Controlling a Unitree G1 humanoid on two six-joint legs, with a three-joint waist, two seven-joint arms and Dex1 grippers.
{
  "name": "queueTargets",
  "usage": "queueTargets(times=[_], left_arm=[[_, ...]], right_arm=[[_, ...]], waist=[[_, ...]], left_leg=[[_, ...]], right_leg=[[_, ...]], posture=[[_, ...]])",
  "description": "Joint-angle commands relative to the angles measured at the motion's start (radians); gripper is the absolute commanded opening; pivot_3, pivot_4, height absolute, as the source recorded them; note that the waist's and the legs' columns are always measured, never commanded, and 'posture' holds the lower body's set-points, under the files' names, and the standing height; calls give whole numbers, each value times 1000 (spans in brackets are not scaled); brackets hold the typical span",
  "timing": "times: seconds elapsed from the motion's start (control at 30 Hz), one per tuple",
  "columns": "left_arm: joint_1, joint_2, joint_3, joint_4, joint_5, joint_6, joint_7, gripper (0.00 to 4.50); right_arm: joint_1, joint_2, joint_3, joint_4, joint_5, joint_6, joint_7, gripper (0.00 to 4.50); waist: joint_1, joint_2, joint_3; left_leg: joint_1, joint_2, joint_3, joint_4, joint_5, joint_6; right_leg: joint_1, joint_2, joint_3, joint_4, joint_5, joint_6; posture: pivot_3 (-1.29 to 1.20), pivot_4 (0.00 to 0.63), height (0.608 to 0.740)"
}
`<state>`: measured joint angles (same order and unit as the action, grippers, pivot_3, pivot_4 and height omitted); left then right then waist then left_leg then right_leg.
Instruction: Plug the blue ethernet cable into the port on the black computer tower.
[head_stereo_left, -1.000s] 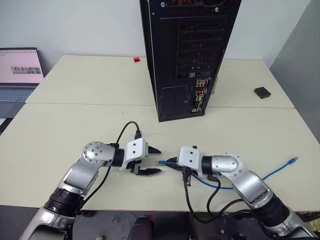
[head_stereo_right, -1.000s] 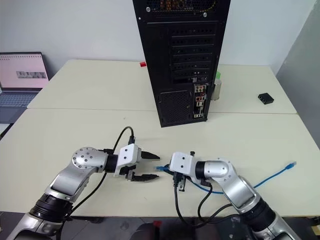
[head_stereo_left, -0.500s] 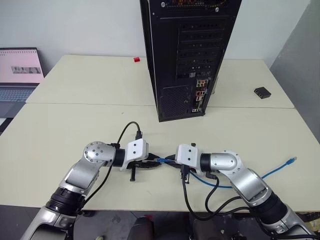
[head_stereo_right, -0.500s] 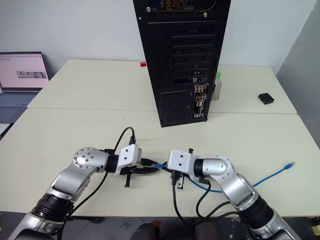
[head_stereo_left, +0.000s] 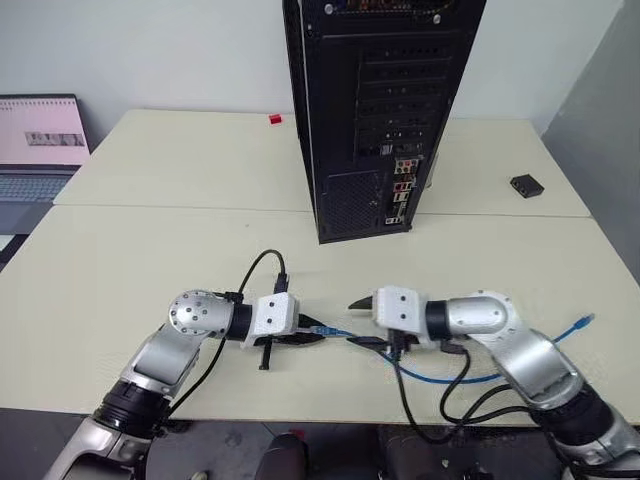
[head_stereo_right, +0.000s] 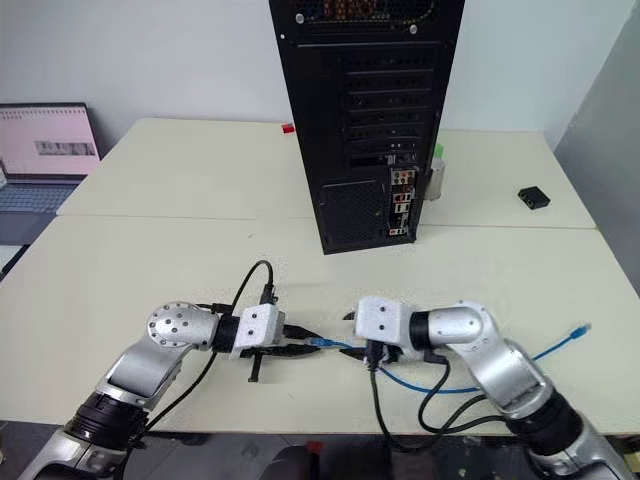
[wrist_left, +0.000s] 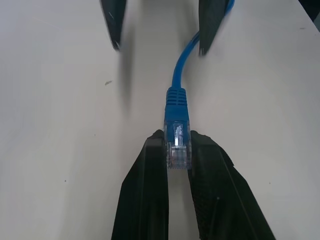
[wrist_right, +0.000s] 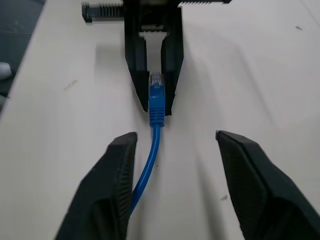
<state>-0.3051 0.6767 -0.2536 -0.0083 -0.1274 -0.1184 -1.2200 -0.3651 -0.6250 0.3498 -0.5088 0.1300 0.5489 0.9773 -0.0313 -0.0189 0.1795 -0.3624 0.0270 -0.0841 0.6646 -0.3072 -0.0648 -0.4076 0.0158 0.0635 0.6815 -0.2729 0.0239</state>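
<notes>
Handover point, judged from the layout. The left gripper (head_stereo_left: 305, 337) is clenched on the clear plug of the blue ethernet cable (wrist_left: 177, 131); in the left wrist view both black fingers (wrist_left: 145, 190) pinch the plug's sides, its tip pointing back toward the wrist, the blue boot and cord running away from it. The right gripper (head_stereo_left: 362, 320) stands released, its fingers (wrist_right: 107, 180) spread wide with the cord passing under one of them, touching neither as far as can be told. Likely reason: the plug goes to the left gripper so it can be re-oriented for insertion.

The cord trails across the table (head_stereo_left: 130, 260) under the right arm; its far plug (head_stereo_left: 587, 321) lies near the table's right edge. The black computer tower (head_stereo_left: 375, 110) stands upright well apart from both grippers, rear panel and coloured ports (head_stereo_left: 401, 190) facing the robot. Nothing is plugged in yet.

Surface: two pale cream tabletops butted together. Small black box (head_stereo_left: 524, 184) at far right, small red item (head_stereo_left: 273, 119) beside the tower, open laptop (head_stereo_left: 40, 145) at left. Plain pale wall behind.
</notes>
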Motion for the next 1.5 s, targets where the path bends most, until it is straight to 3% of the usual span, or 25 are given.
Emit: queueTargets(times=[0.03,0.13,0.33,0.67,1.0,1.5], left_arm=[[-8,-39,26,31,69,-218,98,298],[-50,-84,54,126,233,-564,292,298],[-94,-106,76,232,415,-881,521,298],[-118,-105,94,300,572,-982,752,298],[-122,-89,75,304,628,-975,848,298],[-110,-80,54,281,658,-966,901,298]], right_arm=[[14,-4,-156,-97,176,145,3,3616],[30,28,-270,-114,297,267,-49,4325],[21,119,-326,-115,445,414,-158,4363],[-43,248,-348,-17,575,496,-273,4363],[-46,242,-314,23,588,481,-286,4363],[-60,240,-289,39,588,474,-301,1276]], waist=[[0,0,0],[3,0,0],[-1,0,0],[2,0,0],[0,0,0],[0,0,0]], left_leg=[[0,0,0,0,0,0],[0,0,0,0,0,0],[0,0,1,0,0,0],[0,-1,0,0,0,0],[0,-1,0,0,0,0],[0,-1,0,0,0,0]], right_leg=[[0,0,0,0,0,0],[0,0,0,0,0,0],[0,-1,1,0,1,0],[0,-1,-1,0,1,1],[0,-1,-1,0,1,1],[0,-1,-1,0,1,1]], posture=[[0,150,740],[0,150,740],[0,150,740],[0,150,740],[0,150,740],[0,150,740]])
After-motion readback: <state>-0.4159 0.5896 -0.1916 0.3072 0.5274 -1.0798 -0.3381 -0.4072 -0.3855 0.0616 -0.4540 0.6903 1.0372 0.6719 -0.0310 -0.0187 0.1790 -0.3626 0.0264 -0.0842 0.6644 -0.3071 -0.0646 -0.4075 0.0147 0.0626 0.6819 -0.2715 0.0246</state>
